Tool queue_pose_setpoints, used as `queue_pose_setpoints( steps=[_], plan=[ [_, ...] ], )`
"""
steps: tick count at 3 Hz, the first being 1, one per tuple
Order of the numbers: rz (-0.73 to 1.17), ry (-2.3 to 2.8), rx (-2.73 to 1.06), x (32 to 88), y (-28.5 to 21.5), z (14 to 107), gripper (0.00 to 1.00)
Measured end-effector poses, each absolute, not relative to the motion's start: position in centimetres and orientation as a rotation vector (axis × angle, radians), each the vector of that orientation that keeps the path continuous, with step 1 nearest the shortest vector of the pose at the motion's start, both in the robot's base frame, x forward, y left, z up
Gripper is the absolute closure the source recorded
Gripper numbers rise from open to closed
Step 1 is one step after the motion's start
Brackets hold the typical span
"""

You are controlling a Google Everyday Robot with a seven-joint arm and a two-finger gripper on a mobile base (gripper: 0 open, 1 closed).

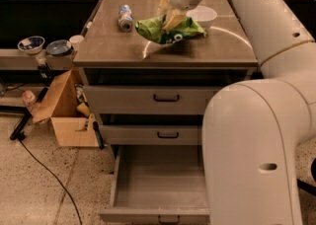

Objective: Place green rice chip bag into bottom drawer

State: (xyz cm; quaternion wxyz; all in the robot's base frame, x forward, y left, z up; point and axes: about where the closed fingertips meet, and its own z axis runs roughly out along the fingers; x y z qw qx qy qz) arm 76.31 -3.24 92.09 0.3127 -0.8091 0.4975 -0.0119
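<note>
Camera view: hand (pixel 171 18) clamps green rice chip bag (pixel 148 27) over cabinet top (pixel 197 51), bottom drawer (pixel 158 179) open.

Claw (pixel 169 16) pinches the bag (pixel 185 30) over the worktop (pixel 148 54), between can (pixel 125 18) and bowl (pixel 204 16); bottom drawer (pixel 158 179) stands open below.

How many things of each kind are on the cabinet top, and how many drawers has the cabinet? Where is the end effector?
Snack bags: 1 (green rice chip bag)
Cans: 1 (can)
Bowls: 1 (white bowl)
Drawers: 3 (top drawer, middle drawer, bottom drawer pulled open)
Total: 6
The end effector is down on the bag, beside the bowl.
</note>
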Motion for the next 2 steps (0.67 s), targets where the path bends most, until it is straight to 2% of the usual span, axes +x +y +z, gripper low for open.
queue_pose_setpoints(
  steps=[2],
  plan=[
    [-0.005,1.114,-2.214,73.6,-4.6,93.9,1.00]
  ],
)
